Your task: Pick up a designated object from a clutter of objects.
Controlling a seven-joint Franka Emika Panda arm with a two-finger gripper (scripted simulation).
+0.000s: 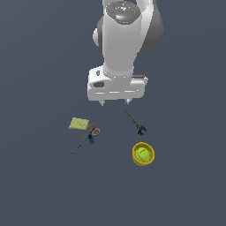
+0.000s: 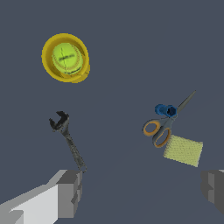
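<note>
In the exterior view, the white Panda arm hangs above a dark grey-blue floor (image 1: 35, 190). Its two-fingered gripper (image 1: 114, 102) points down, its short fingertips (image 1: 103, 103) spread apart with nothing between them, so the pincer is released. It sits high above the objects and touches none of them.

Below it, towards the exterior view's left, lies the small flat rectangular yellow-green sponge-like pad (image 1: 79, 124), flat on the floor. Just beside it, on its right in this view, are the scissors with orange handle loops, and a separate small blue object lying at them; one orange loop is touching or nearly touching the pad's corner, and the thin blades run away down and to the left. Towards the exterior view's right lies the dark metal wrench (image 1: 136, 123), its open jaw end pointing towards the round yellow bowl (image 1: 143, 154). The bowl stands near the wrench but apart from it, and holds a green ball (image 1: 143, 153).

In the wrist view, both grey finger blocks (image 2: 69, 192) show at the frame's edges, wide apart. Between them the floor (image 2: 131, 52) is bare. The pad (image 2: 183, 150) lies against the orange loops of the scissors (image 2: 164, 127), close to one finger. The wrench (image 2: 68, 139) ends near the other finger. The bowl (image 2: 47, 65) with its ball (image 2: 66, 57) lies beyond the wrench's jaw end.
</note>
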